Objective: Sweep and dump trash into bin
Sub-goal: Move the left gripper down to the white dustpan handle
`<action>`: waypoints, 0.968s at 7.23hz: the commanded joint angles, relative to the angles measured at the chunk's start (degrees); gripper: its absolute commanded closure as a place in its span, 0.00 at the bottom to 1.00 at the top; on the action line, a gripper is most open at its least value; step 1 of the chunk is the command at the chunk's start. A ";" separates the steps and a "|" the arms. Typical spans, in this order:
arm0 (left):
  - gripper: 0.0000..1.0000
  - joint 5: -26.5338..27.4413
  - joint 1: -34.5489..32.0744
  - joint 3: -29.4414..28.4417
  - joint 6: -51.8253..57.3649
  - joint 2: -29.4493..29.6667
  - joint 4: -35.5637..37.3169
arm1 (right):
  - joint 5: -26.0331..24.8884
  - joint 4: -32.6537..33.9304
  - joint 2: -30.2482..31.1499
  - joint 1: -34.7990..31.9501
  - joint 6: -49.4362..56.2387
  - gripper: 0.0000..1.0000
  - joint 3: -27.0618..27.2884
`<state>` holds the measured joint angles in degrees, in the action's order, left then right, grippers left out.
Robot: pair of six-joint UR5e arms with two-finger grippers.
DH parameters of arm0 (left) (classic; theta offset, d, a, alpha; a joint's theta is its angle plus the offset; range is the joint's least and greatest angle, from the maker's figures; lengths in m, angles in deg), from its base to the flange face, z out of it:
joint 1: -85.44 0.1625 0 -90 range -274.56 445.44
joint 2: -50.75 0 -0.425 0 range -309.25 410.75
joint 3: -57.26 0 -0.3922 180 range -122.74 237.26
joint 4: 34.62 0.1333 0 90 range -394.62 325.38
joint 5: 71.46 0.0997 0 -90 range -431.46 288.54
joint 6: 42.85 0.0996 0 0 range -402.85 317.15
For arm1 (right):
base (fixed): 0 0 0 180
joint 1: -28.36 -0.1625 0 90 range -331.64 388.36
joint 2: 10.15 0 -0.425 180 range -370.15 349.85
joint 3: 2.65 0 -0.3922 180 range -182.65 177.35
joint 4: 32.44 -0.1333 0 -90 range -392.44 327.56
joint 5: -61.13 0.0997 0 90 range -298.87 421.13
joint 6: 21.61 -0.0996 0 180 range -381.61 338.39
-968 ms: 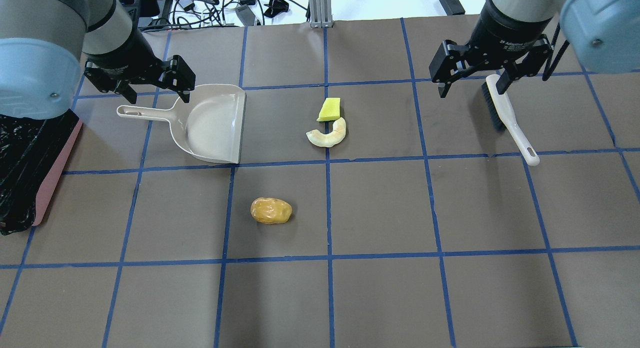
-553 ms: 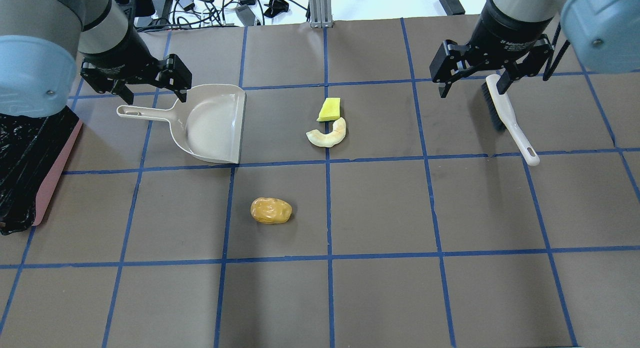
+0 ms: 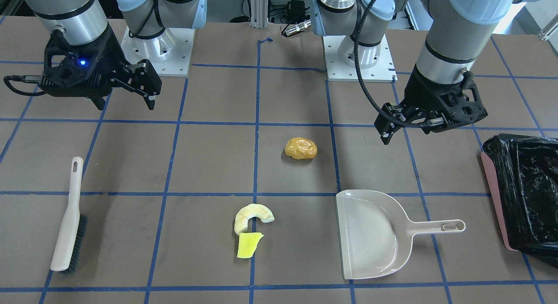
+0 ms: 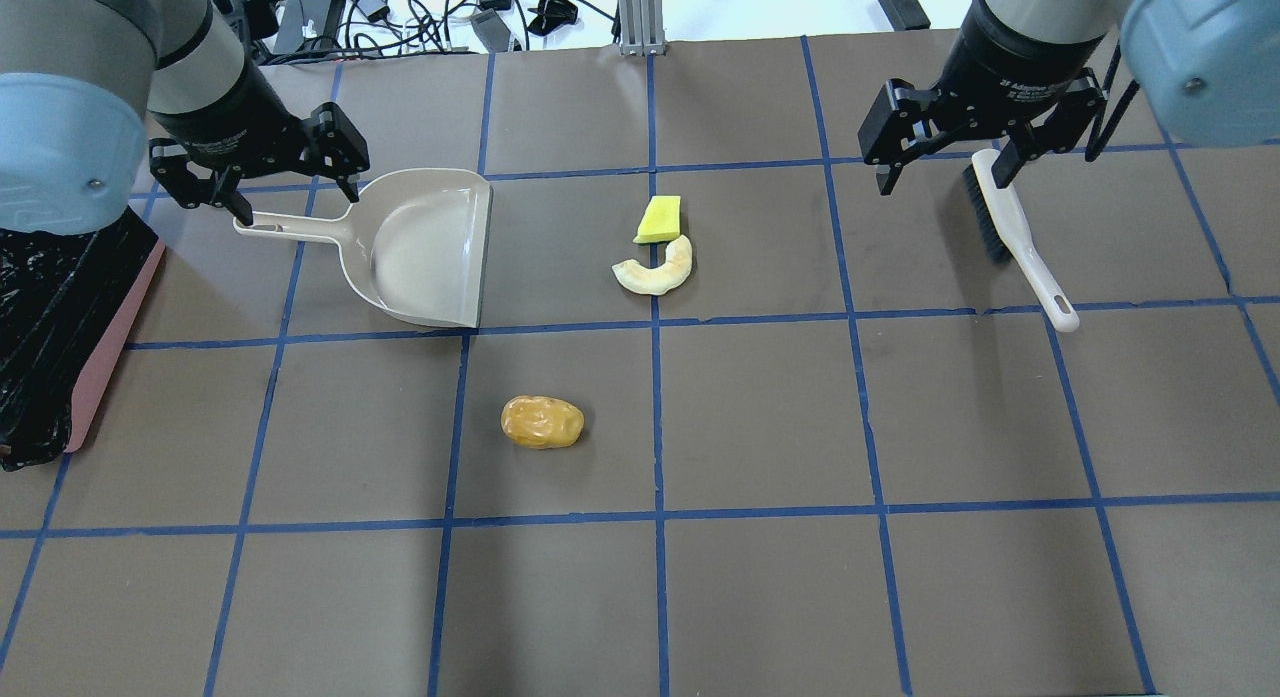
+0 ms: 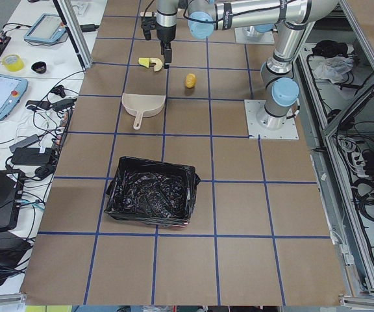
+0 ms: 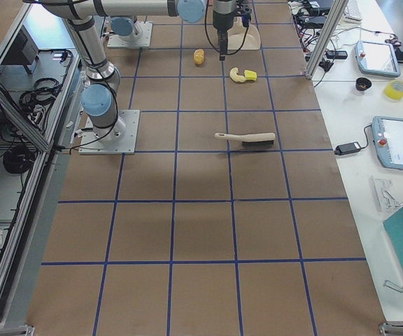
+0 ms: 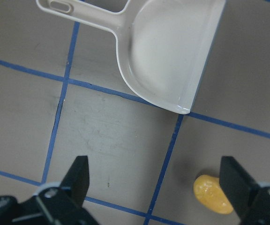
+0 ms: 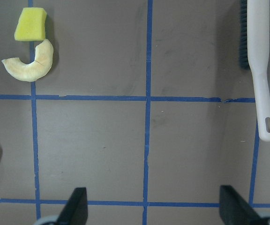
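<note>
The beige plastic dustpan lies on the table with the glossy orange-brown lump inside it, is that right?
Not quite. The beige plastic dustpan lies on the table, but the glossy orange-brown lump sits outside it, apart from it, as the exterior front-facing view shows.

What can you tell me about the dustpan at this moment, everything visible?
The dustpan is beige, smooth plastic by its look: a shallow scoop with raised walls on three sides, a straight open lip and a slim handle with a slotted hole at its end. It lies flat and empty on the table, lip toward the yellow wedge, handle toward the bin. Nothing touches it; the open left gripper hangs above, near the handle.
</note>
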<state>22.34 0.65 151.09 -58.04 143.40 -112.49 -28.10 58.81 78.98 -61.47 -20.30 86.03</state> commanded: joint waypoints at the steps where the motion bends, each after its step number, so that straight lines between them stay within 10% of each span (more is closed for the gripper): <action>1: 0.00 -0.37 2.34 -0.23 -21.29 0.69 0.17 | -0.50 -0.02 0.08 0.01 -0.08 0.00 0.00; 7: 0.00 0.41 2.70 -1.62 -58.70 5.86 4.13 | 0.11 -0.20 -0.27 0.01 0.35 0.00 0.09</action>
<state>22.29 3.26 150.30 -109.96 147.28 -109.17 -28.09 58.65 78.89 -61.46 -20.21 86.05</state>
